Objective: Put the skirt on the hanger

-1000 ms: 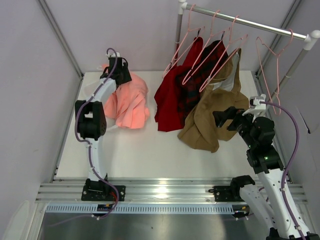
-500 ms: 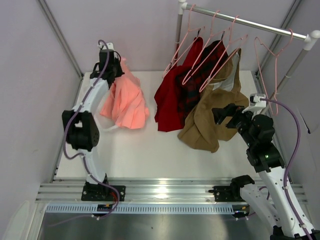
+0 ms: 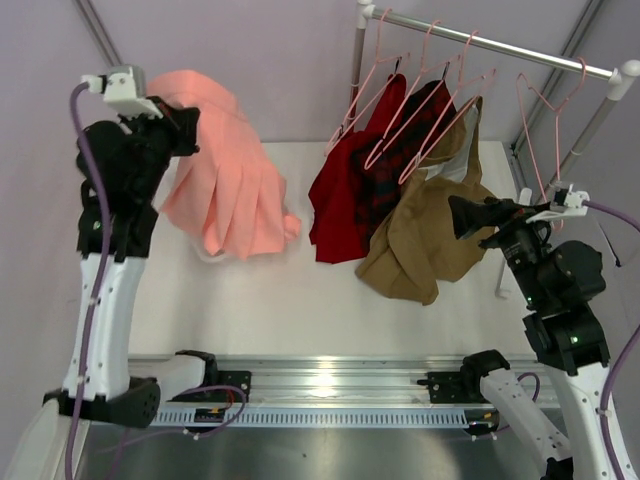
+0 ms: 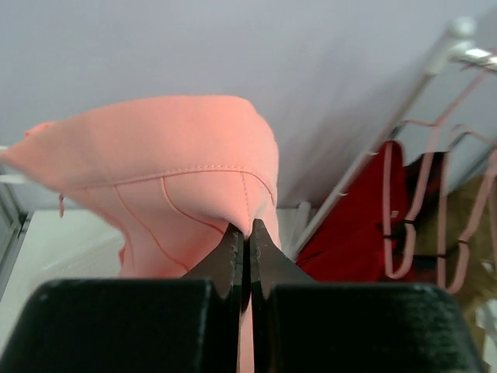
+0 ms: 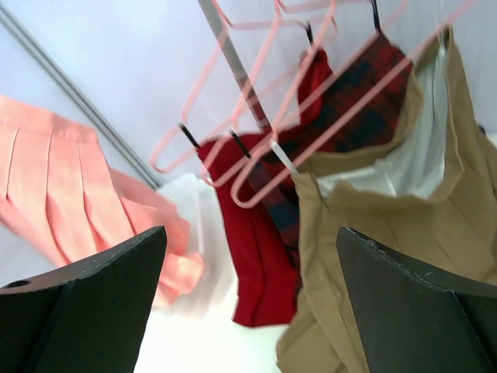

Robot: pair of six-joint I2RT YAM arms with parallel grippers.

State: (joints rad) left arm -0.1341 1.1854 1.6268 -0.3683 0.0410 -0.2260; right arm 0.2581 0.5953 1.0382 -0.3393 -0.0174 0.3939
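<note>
Now my left gripper [image 4: 242, 233] pinches the skirt [image 3: 225, 170] at ten o'clock; my right gripper [image 3: 460, 216] gapes wide at three, below the hanger [image 3: 548, 103].

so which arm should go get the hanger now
Right. The right gripper is open and free, close beside the bare hanger at the right end of the rail. The left gripper is shut on the skirt, held up at the far left, away from it.
</note>
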